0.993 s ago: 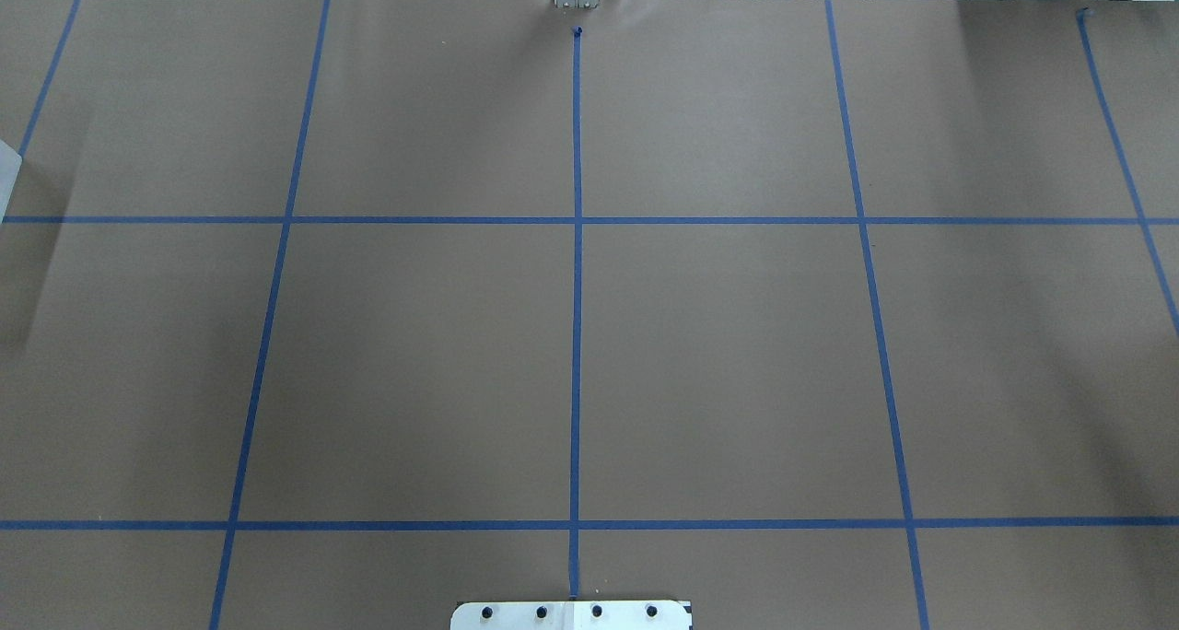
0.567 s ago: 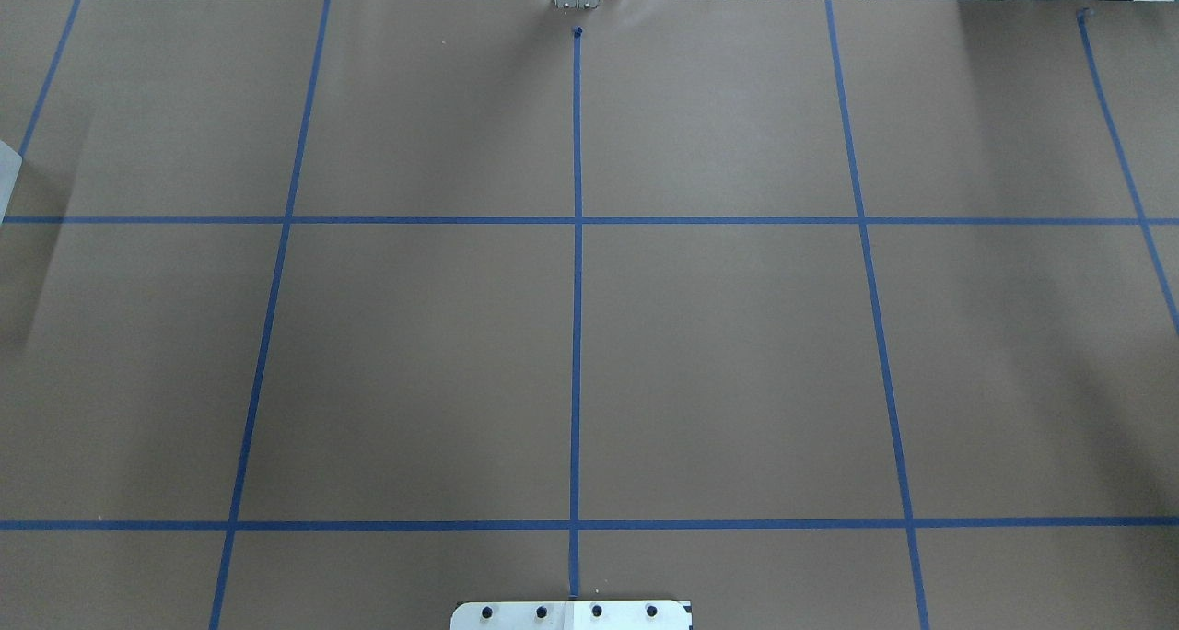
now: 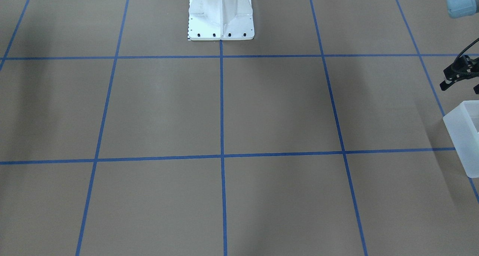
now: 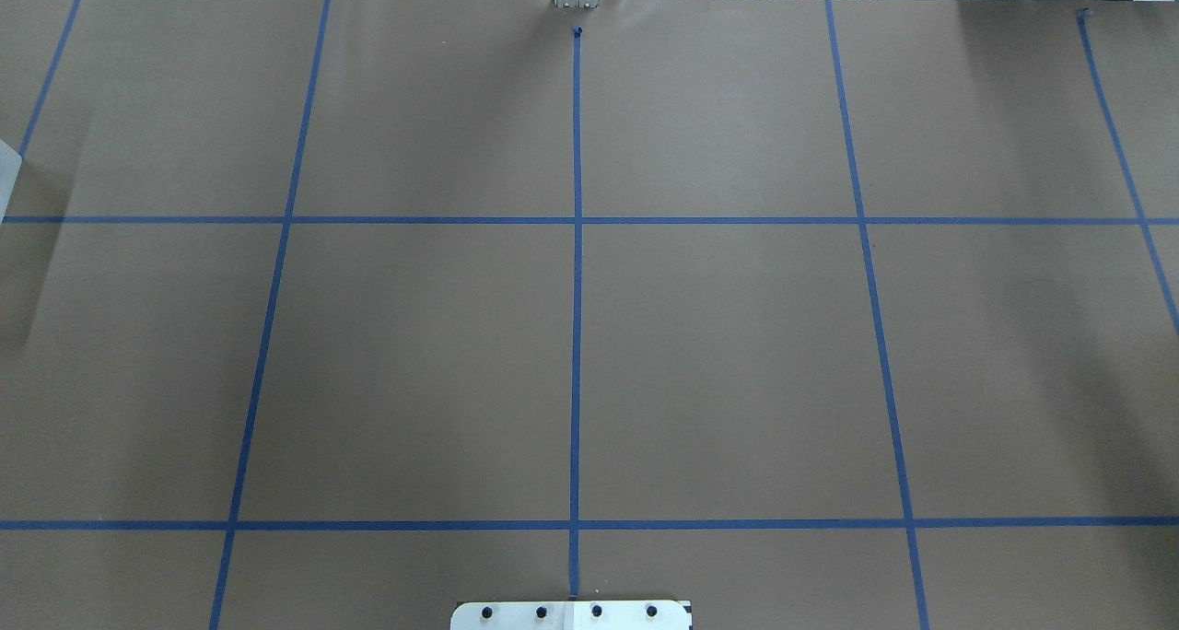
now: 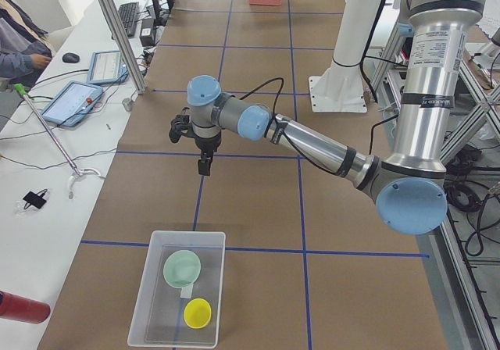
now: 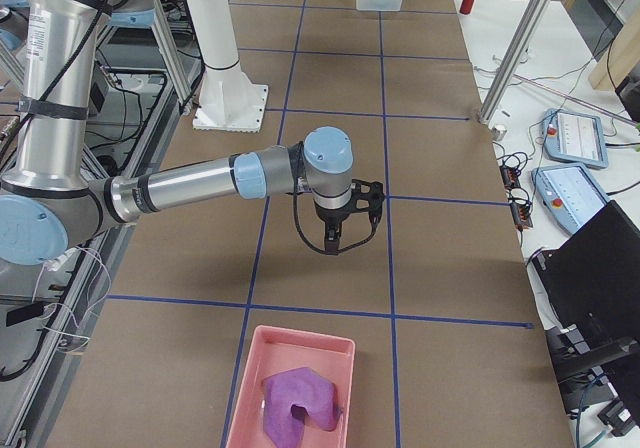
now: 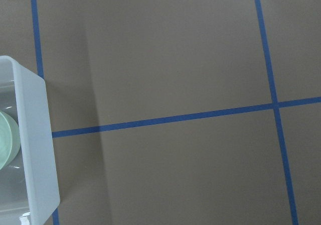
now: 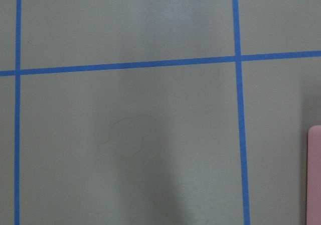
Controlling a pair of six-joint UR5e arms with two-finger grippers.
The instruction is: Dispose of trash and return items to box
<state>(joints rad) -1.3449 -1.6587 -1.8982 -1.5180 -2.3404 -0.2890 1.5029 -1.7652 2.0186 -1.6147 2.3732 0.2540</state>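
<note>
The frosted-white box (image 5: 143, 291) stands at the table's left end. It holds the mint-green bowl (image 5: 182, 268) and a yellow cup (image 5: 197, 312). The box's wall also shows in the front view (image 3: 462, 136) and in the left wrist view (image 7: 36, 134), with the bowl's rim (image 7: 7, 140) inside. My left gripper (image 5: 205, 167) hangs above the table, apart from the box, toward the middle. My right gripper (image 6: 333, 240) hangs above bare table near the other end. Both are open. Neither seems to hold anything.
A pink tray (image 6: 247, 388) with a crumpled purple cloth (image 6: 298, 400) sits at the table's right end; its edge shows in the right wrist view (image 8: 315, 175). The white pedestal (image 3: 220, 12) stands at the table's robot side. An operator (image 5: 19, 37) sits beside the far edge.
</note>
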